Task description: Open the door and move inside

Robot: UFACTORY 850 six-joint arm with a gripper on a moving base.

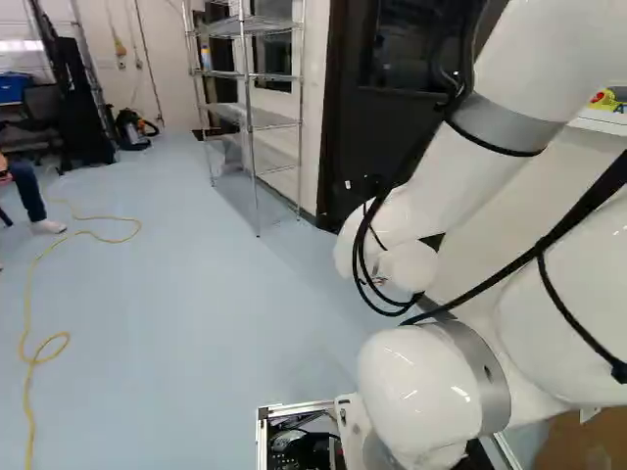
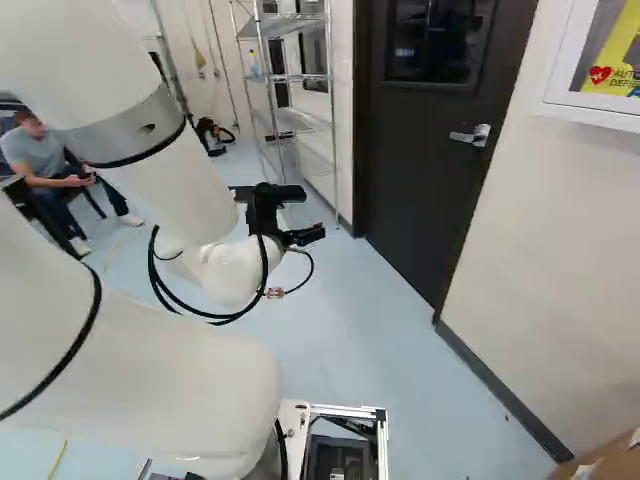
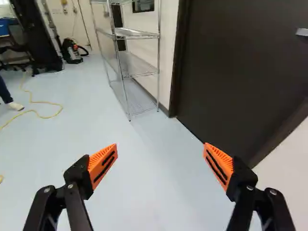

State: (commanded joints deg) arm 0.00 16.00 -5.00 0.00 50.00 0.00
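In the right base view the black gripper [image 2: 300, 215] is held out in front of the dark door [image 2: 415, 160], well short of it. The door stands closed in its frame and has a window in its upper part. Its silver lever handle [image 2: 470, 136] is near the edge closer to the white cabinet. From the wrist, the gripper [image 3: 160, 161] shows its two orange pads wide apart with nothing between them. Ahead and to one side of them is the door [image 3: 231, 72], with the end of the handle [image 3: 301, 32] just showing.
A wire shelf [image 1: 247, 108] stands against the wall beyond the door. Right of the door, a white wall cabinet [image 2: 590, 112] hangs above a cardboard box [image 2: 605, 460]. A yellow cord [image 1: 34, 284] lies on the floor. A person sits far off to the left.
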